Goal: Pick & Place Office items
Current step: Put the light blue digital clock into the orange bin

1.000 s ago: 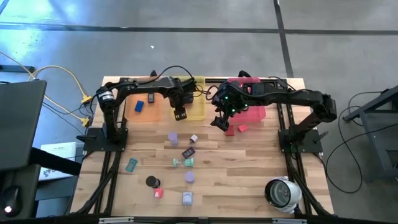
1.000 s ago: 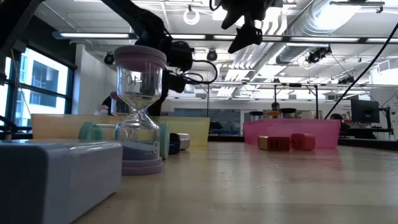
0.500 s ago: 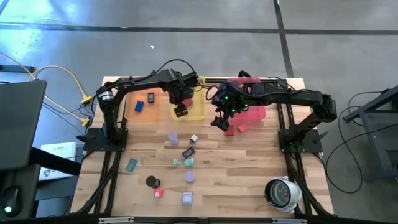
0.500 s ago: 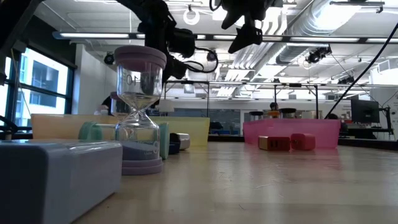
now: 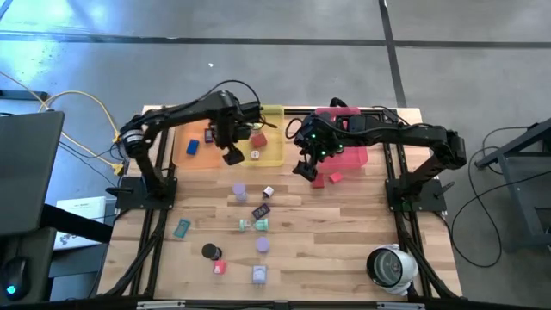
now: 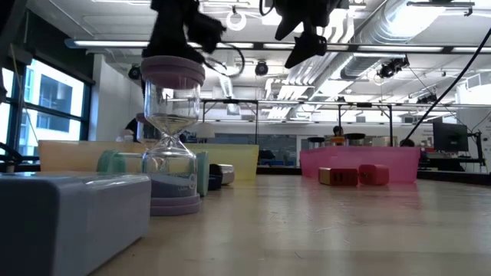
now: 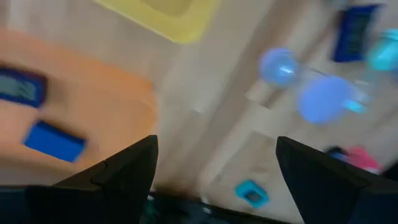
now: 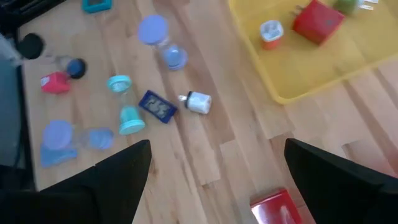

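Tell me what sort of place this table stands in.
Probably a robotics lab or workshop in an open industrial hall. The low view shows exposed ceiling ducts and monitors on benches behind; the high view shows a bare concrete floor and loose yellow cables running to the wooden table.

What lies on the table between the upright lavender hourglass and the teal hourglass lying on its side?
In the high view, a dark blue rectangular piece lies between the lavender hourglass and the teal hourglass.
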Controlling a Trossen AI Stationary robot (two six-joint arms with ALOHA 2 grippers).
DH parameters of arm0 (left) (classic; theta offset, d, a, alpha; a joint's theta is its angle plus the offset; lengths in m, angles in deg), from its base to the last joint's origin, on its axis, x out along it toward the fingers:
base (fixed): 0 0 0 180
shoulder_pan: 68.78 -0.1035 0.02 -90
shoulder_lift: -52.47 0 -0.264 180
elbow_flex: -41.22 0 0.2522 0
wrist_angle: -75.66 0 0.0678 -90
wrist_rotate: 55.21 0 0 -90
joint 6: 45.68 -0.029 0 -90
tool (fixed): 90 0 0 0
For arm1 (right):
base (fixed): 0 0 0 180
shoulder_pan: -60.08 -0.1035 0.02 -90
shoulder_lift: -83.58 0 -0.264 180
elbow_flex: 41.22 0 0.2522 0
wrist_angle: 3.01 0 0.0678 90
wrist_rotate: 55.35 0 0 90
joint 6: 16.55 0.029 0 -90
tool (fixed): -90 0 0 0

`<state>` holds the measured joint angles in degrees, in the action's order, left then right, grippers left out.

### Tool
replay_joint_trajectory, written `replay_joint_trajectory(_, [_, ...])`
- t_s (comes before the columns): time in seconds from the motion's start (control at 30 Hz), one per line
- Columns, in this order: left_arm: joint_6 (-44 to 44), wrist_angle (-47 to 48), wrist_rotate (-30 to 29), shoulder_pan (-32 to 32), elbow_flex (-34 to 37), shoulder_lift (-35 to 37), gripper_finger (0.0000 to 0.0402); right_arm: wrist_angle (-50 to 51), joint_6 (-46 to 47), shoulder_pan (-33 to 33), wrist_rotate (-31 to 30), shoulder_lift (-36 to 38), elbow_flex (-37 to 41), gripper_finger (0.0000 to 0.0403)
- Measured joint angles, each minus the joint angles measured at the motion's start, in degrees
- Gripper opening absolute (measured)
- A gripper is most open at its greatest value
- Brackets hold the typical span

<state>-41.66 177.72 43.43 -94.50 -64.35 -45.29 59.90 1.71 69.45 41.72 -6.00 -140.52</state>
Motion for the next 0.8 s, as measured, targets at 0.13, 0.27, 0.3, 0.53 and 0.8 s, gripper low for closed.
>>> replay_joint_trajectory(0.13, [2.5,1.9,7.8,0.7,0.1,6.2,0.032,0.0,2.6,0.0,-3.1,0.0,0.0,0.0358])
replay_joint_trajectory(0.27, [6.9,1.9,15.0,3.4,0.1,13.2,0.032,0.1,4.4,0.0,-6.1,0.0,0.0,0.0358])
replay_joint_trajectory(0.3, [7.4,1.8,16.4,4.3,0.1,14.9,0.032,0.1,4.4,0.0,-6.4,0.0,0.0,0.0358])
replay_joint_trajectory(0.53, [10.3,1.4,19.5,12.7,0.1,25.0,0.032,0.0,4.4,0.0,-7.1,0.0,0.0,0.0358])
replay_joint_trajectory(0.8, [32.1,0.9,11.1,18.0,0.1,28.3,0.032,-0.8,4.2,0.0,-7.1,0.0,0.0,0.0358])
